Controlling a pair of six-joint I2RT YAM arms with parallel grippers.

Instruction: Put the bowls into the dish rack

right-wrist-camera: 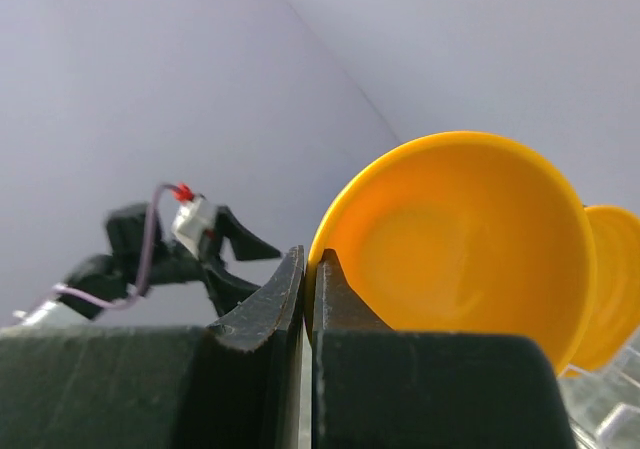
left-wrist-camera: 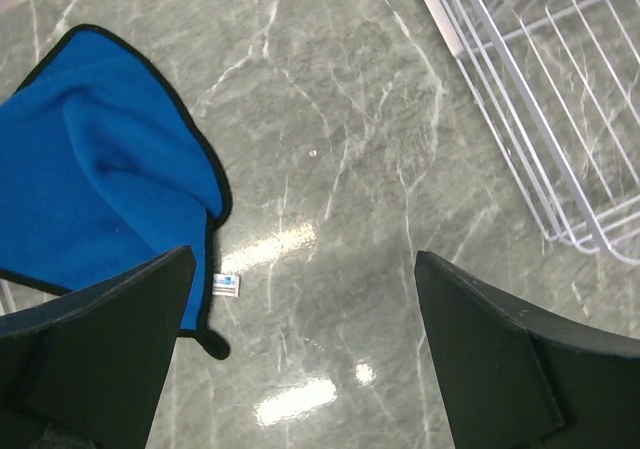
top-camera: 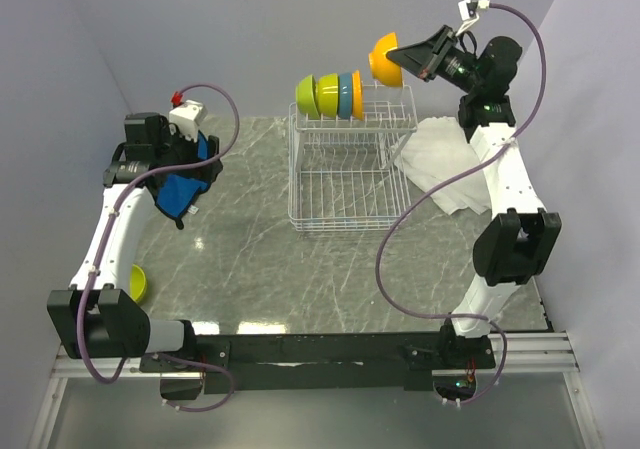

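Nearest my side, one lime green bowl sits on the desk at its left edge, close to the base of the left arm, and I judge it the last one waiting. That arm's jaws stand wide apart and hold nothing, hanging over bare marble with a blue cloth just to their left and a corner of the dish rack off to their right. Further out, the rack's flat gridded tray holds nothing, while its raised slots at the far edge carry a row of bowls on edge: two green ones, a light blue one and a sliver of orange rim at the right end. A crumpled white cloth lies beside the rack on the right. Farthest of all, the right arm has its jaws pinched tight on the rim of the orange bowl, held in the air above the rack's far right corner. This bowl is tipped on edge much like the racked ones, and the row runs left to right, so I judge the next free slot lies below the jaws and slightly to their left. The green bowl on the desk is plainly the left arm's to fetch.
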